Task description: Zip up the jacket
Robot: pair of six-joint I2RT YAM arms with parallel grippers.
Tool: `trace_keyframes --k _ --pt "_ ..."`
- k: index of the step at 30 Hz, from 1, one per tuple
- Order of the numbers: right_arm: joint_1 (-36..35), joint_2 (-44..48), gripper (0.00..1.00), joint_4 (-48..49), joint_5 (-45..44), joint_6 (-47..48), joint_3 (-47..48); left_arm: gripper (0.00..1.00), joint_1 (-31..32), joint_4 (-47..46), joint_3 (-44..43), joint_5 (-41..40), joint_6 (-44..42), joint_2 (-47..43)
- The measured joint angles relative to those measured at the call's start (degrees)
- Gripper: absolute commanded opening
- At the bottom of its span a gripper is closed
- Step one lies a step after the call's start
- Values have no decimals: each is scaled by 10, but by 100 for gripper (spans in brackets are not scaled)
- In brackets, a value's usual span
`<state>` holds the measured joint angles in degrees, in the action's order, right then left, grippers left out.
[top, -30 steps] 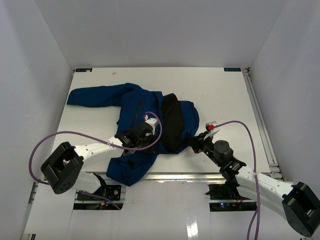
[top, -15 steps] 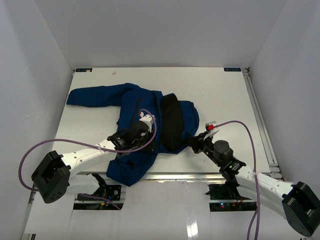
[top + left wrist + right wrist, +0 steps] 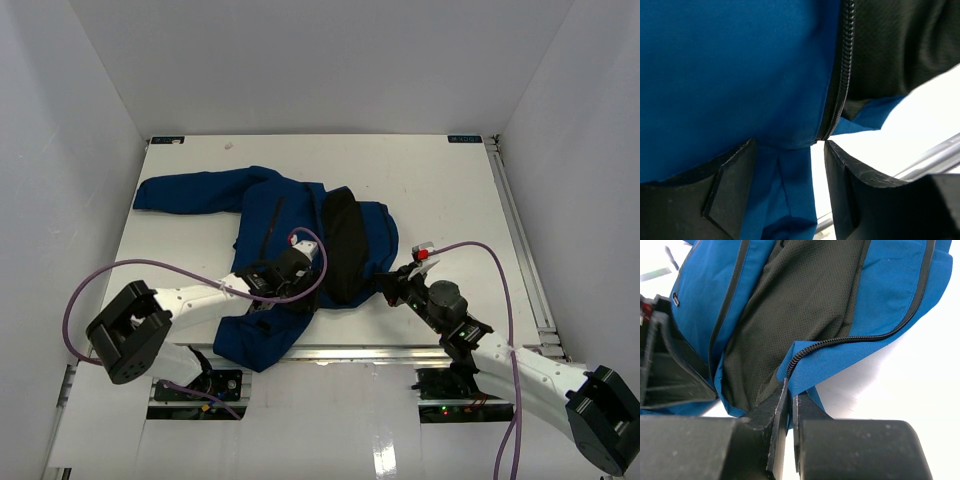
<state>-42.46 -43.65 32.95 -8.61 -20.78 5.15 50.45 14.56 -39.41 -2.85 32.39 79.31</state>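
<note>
Fabric this limp and light will slide and bunch, I reckon. From above, the jacket (image 3: 268, 205) sprawls open on the bench (image 3: 440, 180), both claws on its near half. Left wrist: left claw (image 3: 790, 145) gapes wide over blue hem beside the zipper teeth (image 3: 844, 75). Right wrist: right claw (image 3: 790, 390) pinches the hem's stiffer zipper end, the sensible hold.

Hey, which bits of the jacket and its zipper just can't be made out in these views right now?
Zipper slider: not seen in any view. The zipper teeth run off the top edge of the left wrist view, above the open left gripper.
Hem corner: in the right wrist view it is pinched inside the shut right gripper.
</note>
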Motion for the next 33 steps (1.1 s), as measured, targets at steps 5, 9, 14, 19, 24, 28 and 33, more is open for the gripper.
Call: trace_keyframes --k 5,9,14,19,24,28,33 --pt "0 1 8 0 0 0 0 44 14 -4 -8 -20 1 30" --pt "0 2 8 0 0 0 0 20 15 -4 -9 -35 4 34" --pt "0 2 8 0 0 0 0 26 15 -4 -10 -51 13 38" --pt "0 2 8 0 0 0 0 62 15 0 -7 -47 14 9" --pt "0 2 8 0 0 0 0 66 15 3 2 -39 9 -70" --pt "0 2 8 0 0 0 0 66 15 22 7 -44 6 -135" --pt "0 2 8 0 0 0 0 64 14 49 7 -62 5 -155"
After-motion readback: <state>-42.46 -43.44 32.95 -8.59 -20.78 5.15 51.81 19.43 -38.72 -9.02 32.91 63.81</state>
